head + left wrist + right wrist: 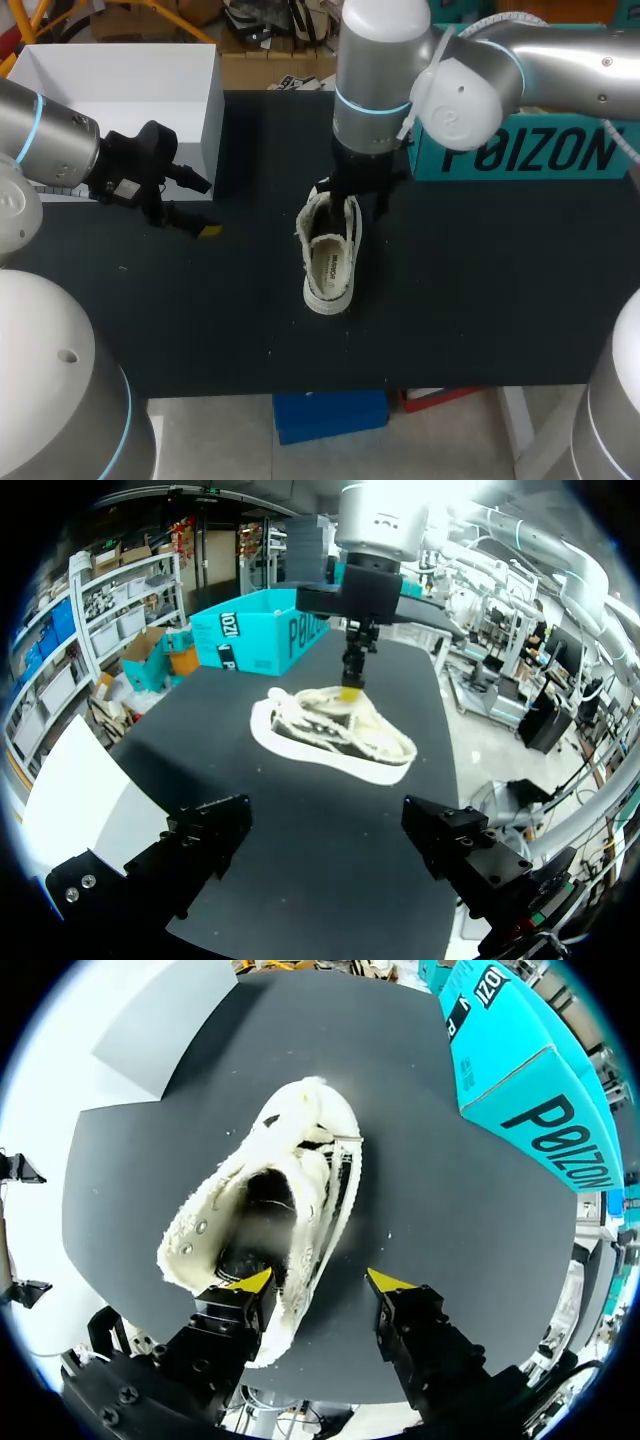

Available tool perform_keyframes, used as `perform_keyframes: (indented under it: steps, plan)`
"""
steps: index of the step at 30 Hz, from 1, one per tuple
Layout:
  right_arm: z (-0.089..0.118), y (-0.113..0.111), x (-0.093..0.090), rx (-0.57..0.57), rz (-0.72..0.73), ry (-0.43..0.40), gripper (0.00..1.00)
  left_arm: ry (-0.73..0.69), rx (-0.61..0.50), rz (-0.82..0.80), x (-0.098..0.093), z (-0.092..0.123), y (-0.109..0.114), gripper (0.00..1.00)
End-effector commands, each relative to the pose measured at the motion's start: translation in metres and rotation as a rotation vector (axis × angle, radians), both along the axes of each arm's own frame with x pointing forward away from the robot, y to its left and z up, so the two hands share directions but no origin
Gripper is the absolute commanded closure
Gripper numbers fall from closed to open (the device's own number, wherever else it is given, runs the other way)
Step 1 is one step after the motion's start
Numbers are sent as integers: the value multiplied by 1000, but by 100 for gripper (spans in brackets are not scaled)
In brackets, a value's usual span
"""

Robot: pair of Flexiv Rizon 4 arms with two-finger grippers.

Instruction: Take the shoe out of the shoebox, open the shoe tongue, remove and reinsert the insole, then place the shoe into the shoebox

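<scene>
In the head view the cream shoe (328,262) stands on its sole on the black table (480,290), outside both boxes, between the white box (120,85) at the far left and the teal shoebox (520,155) at the far right. The right gripper (352,200) hangs over the shoe's far end, while the left gripper (200,205) hovers well apart to the left, near the white box. From the left wrist, the left gripper (325,845) is spread wide and holds nothing; the shoe (330,735) lies ahead of it with the right gripper (351,685) coming down onto it from above. From the right wrist, the right gripper (320,1282) is part open: one yellow tip sits at the shoe's (250,1210) inner edge and the other stands clear of its outer side.
</scene>
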State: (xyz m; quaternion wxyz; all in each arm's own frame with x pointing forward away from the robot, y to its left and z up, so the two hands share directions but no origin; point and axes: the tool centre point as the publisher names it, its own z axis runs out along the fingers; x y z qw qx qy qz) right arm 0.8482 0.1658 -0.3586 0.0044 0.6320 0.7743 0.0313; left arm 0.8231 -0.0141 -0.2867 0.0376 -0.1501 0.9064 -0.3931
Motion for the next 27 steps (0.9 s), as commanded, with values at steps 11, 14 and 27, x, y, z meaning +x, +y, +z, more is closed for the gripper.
perform_keyframes:
  steps: [11, 14, 27]
  plan:
    - [-28, 5, 6, -10, 6, 32, 51, 2, 5, 1, -1, 0, -1, 0]
    - [-34, 5, 4, -9, 1, 36, 51, 2, 5, 1, -1, 0, -1, 0]
    - [-56, 4, 1, -8, -10, 52, 55, 2, 5, 1, -1, 0, -1, 0]
